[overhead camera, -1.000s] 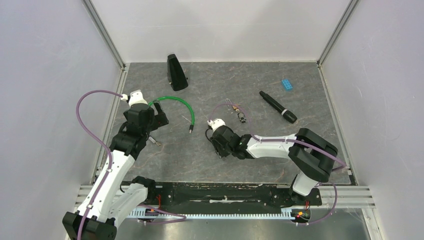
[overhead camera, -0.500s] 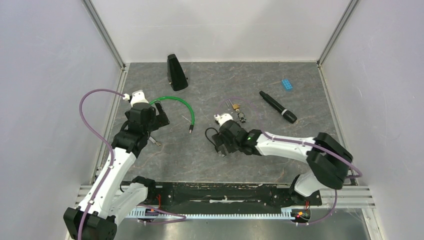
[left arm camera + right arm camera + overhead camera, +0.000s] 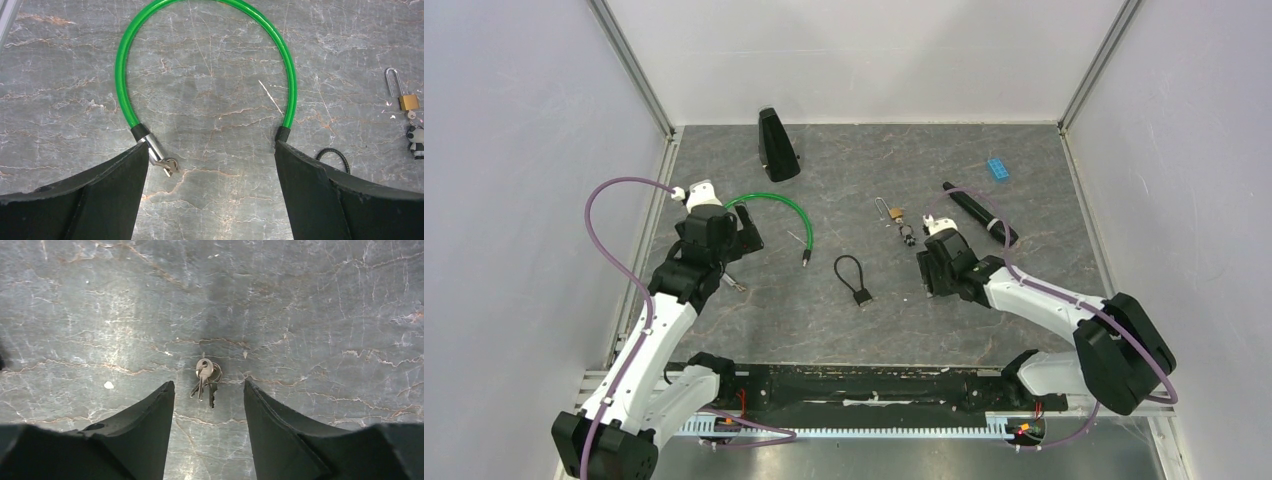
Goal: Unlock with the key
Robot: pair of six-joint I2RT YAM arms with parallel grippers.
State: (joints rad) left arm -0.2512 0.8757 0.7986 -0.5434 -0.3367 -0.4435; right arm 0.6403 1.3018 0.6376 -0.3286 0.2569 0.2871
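Nearest, the right end effector (image 3: pixel 209 384) hangs partly open and empty over the key bunch (image 3: pixel 204 367), lying flat on the bench (image 3: pixel 325 315); such thin keys may skid or fan apart under a pinch. At its nine o'clock the left end effector (image 3: pixel 211 146) gapes wide above the green cable lock (image 3: pixel 121 70); at eleven, the brass padlock (image 3: pixel 896 215).

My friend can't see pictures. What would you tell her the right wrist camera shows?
A small bunch of silver metal keys on a ring lies on a grey marbled tabletop. The right arm's two black jaws stand open, one on each side of the keys, not touching them.
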